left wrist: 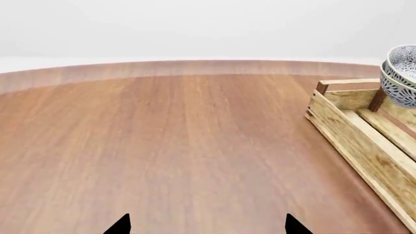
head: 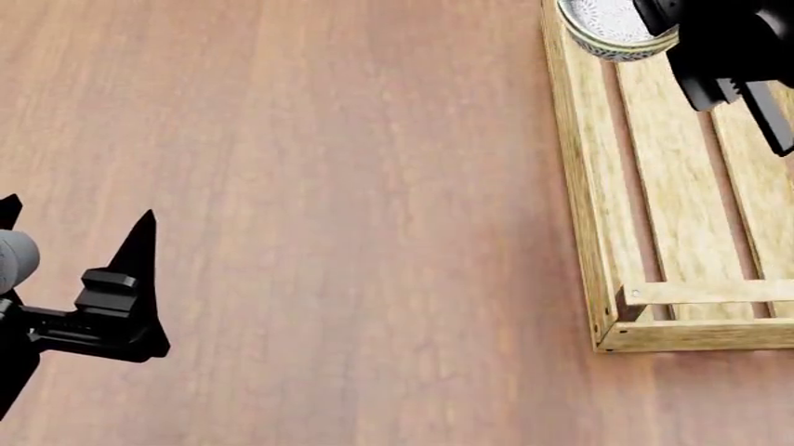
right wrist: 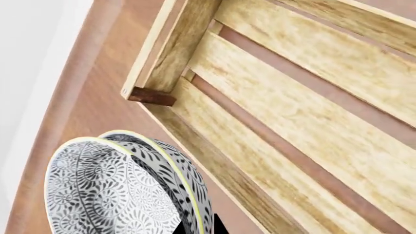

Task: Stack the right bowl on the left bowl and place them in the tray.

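Note:
Two grey-patterned bowls (right wrist: 110,190) sit nested, one inside the other. My right gripper (right wrist: 198,228) is shut on their rim, one finger inside and one outside. The stack (head: 608,23) hangs over the far end of the tray (head: 583,186), a light-wood slatted crate, close to its left side wall. In the left wrist view the bowls (left wrist: 402,73) show above the tray's end wall (left wrist: 344,85). My left gripper (head: 74,223) is open and holds nothing, low over the bare table far to the left of the tray; its fingertips (left wrist: 120,225) stand wide apart.
The wooden table's (left wrist: 182,136) rounded far edge runs just beyond the tray's far end. The tray's slatted floor (right wrist: 312,107) holds nothing in the part that shows. My right arm (head: 726,51) reaches over the tray's far part.

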`<state>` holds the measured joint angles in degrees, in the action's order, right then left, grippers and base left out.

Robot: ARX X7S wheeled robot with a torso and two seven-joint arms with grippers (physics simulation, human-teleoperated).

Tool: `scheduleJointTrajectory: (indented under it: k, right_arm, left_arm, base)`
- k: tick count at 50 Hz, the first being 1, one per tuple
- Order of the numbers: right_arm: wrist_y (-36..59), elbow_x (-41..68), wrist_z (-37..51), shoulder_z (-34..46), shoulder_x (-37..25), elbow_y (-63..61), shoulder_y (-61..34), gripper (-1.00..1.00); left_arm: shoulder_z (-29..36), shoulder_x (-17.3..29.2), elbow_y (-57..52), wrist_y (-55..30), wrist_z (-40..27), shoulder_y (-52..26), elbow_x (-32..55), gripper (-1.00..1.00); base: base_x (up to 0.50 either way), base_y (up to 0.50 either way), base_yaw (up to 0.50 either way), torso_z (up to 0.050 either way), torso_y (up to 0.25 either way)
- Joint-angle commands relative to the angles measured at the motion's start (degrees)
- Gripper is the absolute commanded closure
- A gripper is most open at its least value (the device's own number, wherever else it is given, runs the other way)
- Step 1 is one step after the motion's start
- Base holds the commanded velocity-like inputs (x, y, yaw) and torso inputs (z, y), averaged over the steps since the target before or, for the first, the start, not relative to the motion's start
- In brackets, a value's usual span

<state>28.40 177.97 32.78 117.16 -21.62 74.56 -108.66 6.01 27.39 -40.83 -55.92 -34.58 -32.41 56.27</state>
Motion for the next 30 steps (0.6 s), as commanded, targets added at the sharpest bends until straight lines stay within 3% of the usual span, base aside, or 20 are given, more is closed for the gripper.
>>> scheduleJointTrajectory:
  k: [1, 30]
  right_arm:
    - [-3.3, 0.6, 0.4, -3.0, -2.6, 0.4, 0.4, 1.00]
    - [-6.7, 0.3, -0.1, -3.5, -5.5, 0.4, 5.2, 1.00]
  left_arm:
    - [0.0, 0.3, 0.1, 0.4, 0.0, 0.4, 0.1, -1.00]
    - [0.6, 0.5, 1.0, 1.2, 0.1, 0.5, 0.0, -1.00]
  base:
    - [0.00, 0.00, 0.00, 0.000, 0.000]
    - [0.00, 0.00, 0.00, 0.000, 0.001]
